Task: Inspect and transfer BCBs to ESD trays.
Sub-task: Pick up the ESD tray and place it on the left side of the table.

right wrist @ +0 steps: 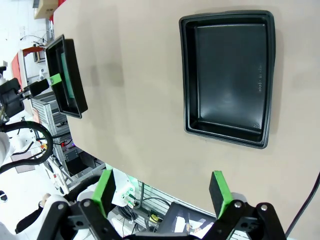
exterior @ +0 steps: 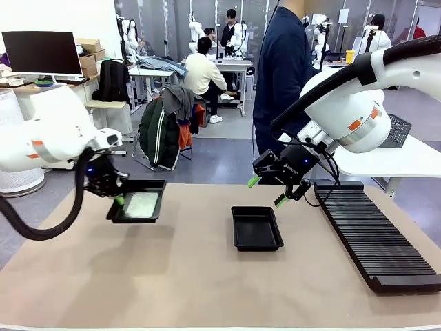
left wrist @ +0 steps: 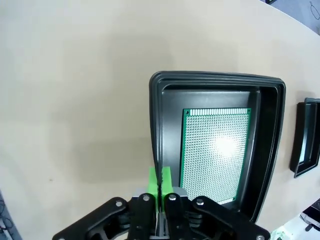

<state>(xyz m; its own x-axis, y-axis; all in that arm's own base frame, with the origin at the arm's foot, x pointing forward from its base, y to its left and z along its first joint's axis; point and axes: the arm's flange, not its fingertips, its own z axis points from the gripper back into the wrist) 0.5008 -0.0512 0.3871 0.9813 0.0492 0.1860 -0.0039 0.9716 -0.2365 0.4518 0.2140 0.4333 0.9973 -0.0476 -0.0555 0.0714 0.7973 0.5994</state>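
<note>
I work from the tan table (exterior: 186,276), taking the empty ESD tray (exterior: 256,227) at its middle as my reference. The long black slotted rack (exterior: 375,234) lies to the right of it, its far end partly masked by the arm's cables. Well left of that tray, the second ESD tray (exterior: 138,203) hangs tilted off the table, its rim pinched between the closed pads of the left gripper (exterior: 118,200). A perforated green BCB (left wrist: 215,150) lies on its floor, with its near edge partly hidden behind the gripper body. The right gripper (exterior: 267,191) hovers above the empty tray's far edge, jaws spread wide, holding nothing.
</note>
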